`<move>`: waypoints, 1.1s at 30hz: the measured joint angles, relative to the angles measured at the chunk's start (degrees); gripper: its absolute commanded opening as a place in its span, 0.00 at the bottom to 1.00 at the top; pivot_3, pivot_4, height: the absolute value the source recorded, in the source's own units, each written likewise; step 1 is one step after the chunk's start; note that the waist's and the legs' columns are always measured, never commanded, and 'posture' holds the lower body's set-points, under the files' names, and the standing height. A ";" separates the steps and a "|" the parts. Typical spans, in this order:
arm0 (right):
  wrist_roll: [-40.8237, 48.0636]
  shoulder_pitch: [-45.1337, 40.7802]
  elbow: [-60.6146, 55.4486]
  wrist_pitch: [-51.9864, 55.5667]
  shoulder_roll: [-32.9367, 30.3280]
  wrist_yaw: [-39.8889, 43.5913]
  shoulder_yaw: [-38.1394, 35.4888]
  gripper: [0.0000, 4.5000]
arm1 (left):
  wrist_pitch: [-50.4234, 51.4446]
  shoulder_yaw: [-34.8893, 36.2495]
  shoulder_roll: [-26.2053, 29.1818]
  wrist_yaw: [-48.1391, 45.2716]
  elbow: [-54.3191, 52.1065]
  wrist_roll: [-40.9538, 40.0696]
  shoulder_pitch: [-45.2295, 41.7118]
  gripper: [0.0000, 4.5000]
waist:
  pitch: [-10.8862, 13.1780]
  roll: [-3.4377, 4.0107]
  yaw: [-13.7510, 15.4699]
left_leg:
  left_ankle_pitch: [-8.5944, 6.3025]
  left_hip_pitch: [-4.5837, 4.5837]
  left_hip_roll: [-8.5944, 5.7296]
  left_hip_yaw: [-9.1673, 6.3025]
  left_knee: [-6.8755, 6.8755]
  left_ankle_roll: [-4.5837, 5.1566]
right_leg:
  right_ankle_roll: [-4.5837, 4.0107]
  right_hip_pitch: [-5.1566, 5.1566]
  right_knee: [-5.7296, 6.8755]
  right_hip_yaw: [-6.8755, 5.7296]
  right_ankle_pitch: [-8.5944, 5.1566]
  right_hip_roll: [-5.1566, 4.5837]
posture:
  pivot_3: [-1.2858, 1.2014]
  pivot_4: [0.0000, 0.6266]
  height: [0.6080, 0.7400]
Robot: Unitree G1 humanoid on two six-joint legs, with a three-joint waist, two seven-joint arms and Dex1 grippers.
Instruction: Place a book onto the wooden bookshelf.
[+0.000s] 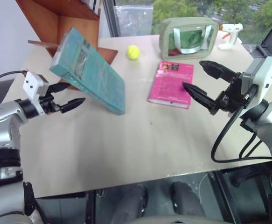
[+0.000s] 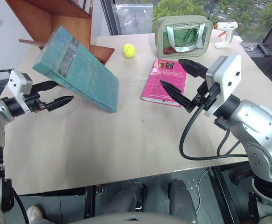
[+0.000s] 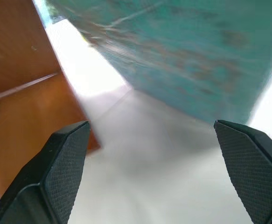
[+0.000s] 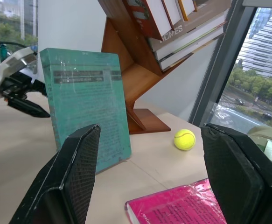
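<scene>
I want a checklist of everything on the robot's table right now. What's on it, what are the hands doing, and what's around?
Surface: pale table, mostly bare in front.
Job's things: teal book standing tilted, leaning toward the wooden bookshelf; not on a shelf yet.
Clutter: pink book lying flat, tennis ball, green clear-fronted bag, white glue gun.
Grippers: left gripper open beside the teal book, holding nothing; right gripper open above the pink book, holding nothing.
Cables: black cable hanging from the right arm.
Surroundings: window with trees and buildings outside.
</scene>
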 measured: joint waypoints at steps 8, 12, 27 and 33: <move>-0.03 -0.04 0.12 -0.17 0.02 0.33 0.00 0.79 | 17.88 5.40 -10.18 14.30 -25.29 -12.63 14.45 0.99 | 0.00 0.00 0.22 | 0.00 0.07 0.04 0.07 -0.08 -0.01 | -0.01 0.00 -0.02 0.08 0.00 0.00 | 0.52 0.24 1.00; -0.01 -0.04 0.12 -0.18 -0.01 0.54 0.00 0.79 | 24.37 7.94 -17.06 26.67 -32.92 -17.78 16.34 0.99 | -0.01 0.00 0.77 | 0.00 0.10 0.05 0.08 -0.09 -0.02 | -0.02 0.02 -0.02 0.07 0.01 0.01 | 0.52 0.24 1.00; 0.30 -0.06 -0.09 0.32 -0.64 0.17 -0.08 0.79 | 33.48 2.95 -35.34 60.44 -45.15 -22.04 9.23 0.72 | -0.12 -0.02 2.83 | 0.00 0.17 0.07 0.19 -0.09 -0.03 | -0.03 0.15 -0.07 0.14 0.01 0.04 | 0.52 0.24 1.00; 0.58 -0.05 -0.43 0.56 -0.64 -0.30 -0.16 0.79 | 33.60 3.56 -35.17 62.36 -44.49 -22.95 7.16 0.32 | -0.11 -0.02 2.88 | 0.00 0.17 0.07 0.20 -0.09 -0.03 | -0.03 0.16 -0.09 0.13 0.01 0.04 | 0.52 0.24 1.00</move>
